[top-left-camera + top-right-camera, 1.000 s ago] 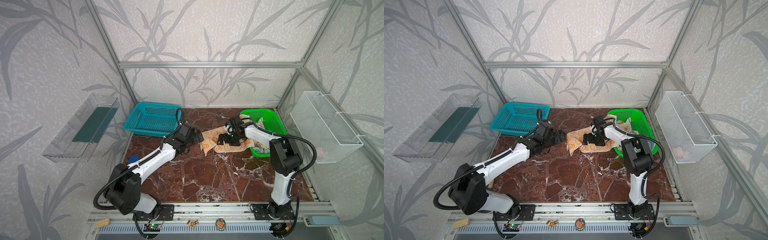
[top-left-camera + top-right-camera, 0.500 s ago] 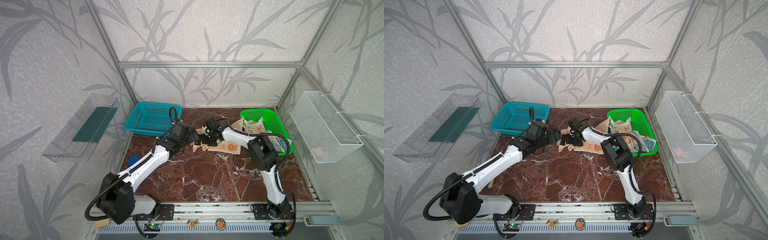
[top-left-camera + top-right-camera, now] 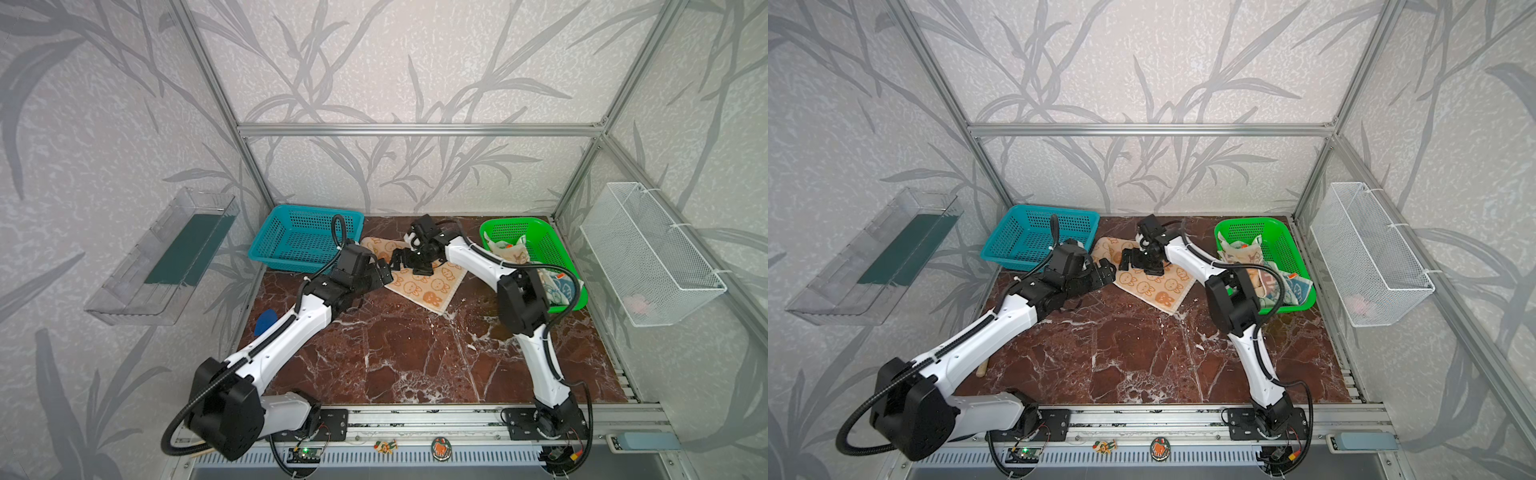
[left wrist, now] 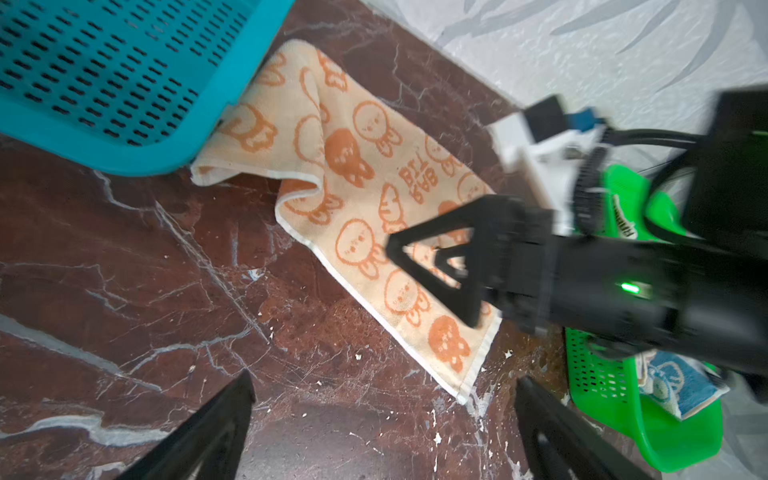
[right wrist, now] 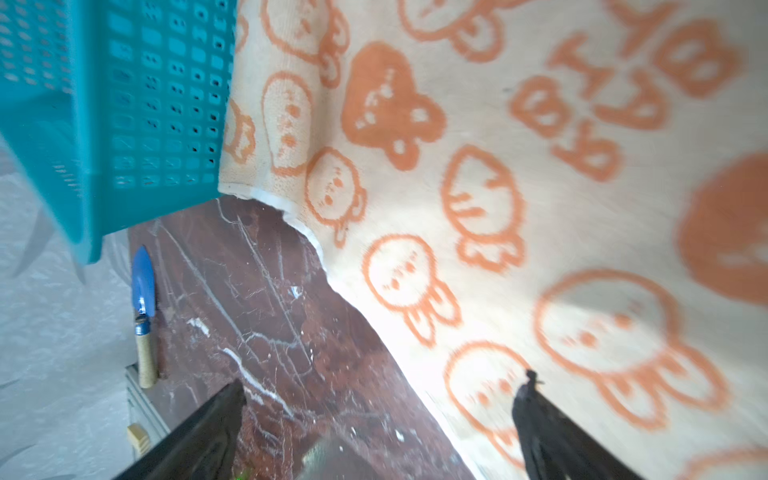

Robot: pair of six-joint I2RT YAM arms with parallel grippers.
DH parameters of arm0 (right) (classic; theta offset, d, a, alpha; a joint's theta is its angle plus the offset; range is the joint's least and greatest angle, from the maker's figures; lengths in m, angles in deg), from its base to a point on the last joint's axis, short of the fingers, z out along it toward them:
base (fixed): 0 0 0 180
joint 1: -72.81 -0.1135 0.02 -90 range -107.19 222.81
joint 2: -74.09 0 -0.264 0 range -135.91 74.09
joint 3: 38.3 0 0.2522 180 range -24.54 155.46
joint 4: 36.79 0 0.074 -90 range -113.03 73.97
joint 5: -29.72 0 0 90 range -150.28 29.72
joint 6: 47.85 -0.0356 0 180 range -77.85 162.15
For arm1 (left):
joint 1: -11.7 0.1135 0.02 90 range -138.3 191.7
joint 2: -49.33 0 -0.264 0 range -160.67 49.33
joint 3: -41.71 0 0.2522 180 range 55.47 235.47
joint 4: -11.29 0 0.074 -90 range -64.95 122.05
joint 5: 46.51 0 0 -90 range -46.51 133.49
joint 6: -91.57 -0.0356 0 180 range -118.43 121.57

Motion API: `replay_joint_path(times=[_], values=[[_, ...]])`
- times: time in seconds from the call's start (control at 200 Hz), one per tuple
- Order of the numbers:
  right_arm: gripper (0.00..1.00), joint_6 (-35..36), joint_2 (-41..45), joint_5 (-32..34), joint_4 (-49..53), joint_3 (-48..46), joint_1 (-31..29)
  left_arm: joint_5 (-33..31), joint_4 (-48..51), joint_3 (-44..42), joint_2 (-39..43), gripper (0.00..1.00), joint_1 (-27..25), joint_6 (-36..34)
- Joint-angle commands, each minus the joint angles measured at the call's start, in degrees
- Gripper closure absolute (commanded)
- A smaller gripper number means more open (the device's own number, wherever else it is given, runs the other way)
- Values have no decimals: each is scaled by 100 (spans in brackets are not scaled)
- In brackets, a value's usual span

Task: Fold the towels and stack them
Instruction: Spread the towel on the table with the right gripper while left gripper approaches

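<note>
A cream towel with orange bunnies [image 3: 432, 286] [image 3: 1158, 286] lies spread on the marble table, one end bunched against the teal basket [image 3: 303, 241]. My right gripper [image 3: 397, 264] [image 5: 374, 424] hovers open over the towel's edge [image 5: 498, 166], one finger over cloth and the other over bare marble. My left gripper [image 3: 383, 274] [image 4: 384, 415] is open just off the towel's [image 4: 353, 166] left side, nothing between its fingers. More towels sit crumpled in the green basket [image 3: 536, 230]: a cream one [image 3: 509, 249] and a blue-patterned one [image 3: 559, 289] [image 4: 673, 382].
A blue trowel [image 3: 266, 322] [image 5: 143, 286] lies by the table's left edge. A white wire basket [image 3: 648, 257] hangs on the right wall and a clear tray [image 3: 166, 266] on the left wall. The two grippers stand close together.
The orange-bunny towel has shifted left, away from the green basket, and now lies flatter against the teal basket. My right gripper has moved left with it; the left gripper has barely moved.
</note>
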Motion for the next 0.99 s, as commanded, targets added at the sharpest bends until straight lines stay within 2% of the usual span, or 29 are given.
replay_joint_path(times=[0.0, 0.145, 0.265, 0.395, 0.585, 0.99], values=[[1, 240, 712, 83, -634, -900, 583, 188, -35, 363, -603, 1, -167, 64], [1, 816, 590, 489, -40, -714, 894, 371, 59, 1201, -1698, 1, -378, 40], [1, 1171, 160, 731, 389, -114, 954, 552, 400, 2001, -2609, 1, -379, -27], [1, 1415, -236, 981, 809, 492, 1051, 593, 534, 2481, -3206, 1, -363, -65], [1, 1501, -458, 1162, 1013, 594, 1159, 712, 595, 2759, -3779, 1, -335, 11], [1, 1621, -406, 1095, 896, -174, 1172, 688, 635, 2677, -4200, 1, -190, -34]])
